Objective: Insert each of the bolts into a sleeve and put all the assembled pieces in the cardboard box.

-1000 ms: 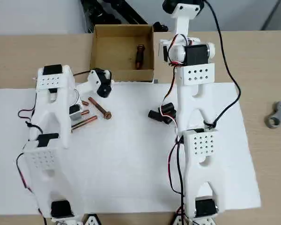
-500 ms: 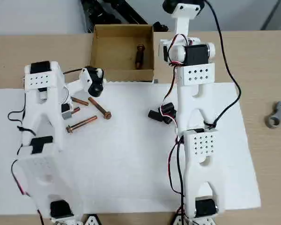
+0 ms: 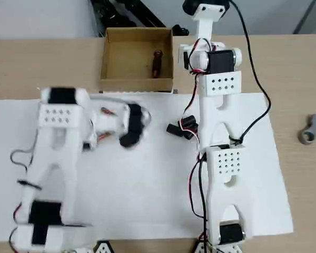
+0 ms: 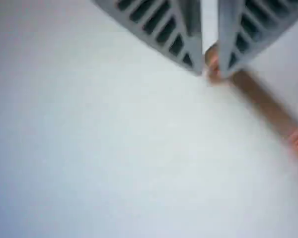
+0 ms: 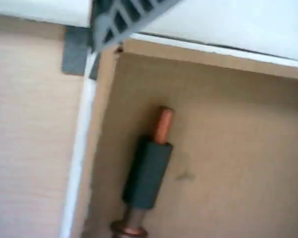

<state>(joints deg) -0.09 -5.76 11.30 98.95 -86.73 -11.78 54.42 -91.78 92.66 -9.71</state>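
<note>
left gripper (image 4: 208, 69) pinching a bolt (image 4: 268, 106) by its end on white paper (image 3: 147, 184), right gripper (image 3: 188, 52) hanging by the cardboard box (image 3: 111, 58), its grip impossible to tell, sleeved bolt (image 5: 148, 173) lying inside

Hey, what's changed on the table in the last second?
The left arm swung away from the brown cardboard box toward the middle of the white sheet; its pincer now sits at the head of a copper bolt. The right arm, the box and the black-sleeved bolt inside it stayed put.
</note>
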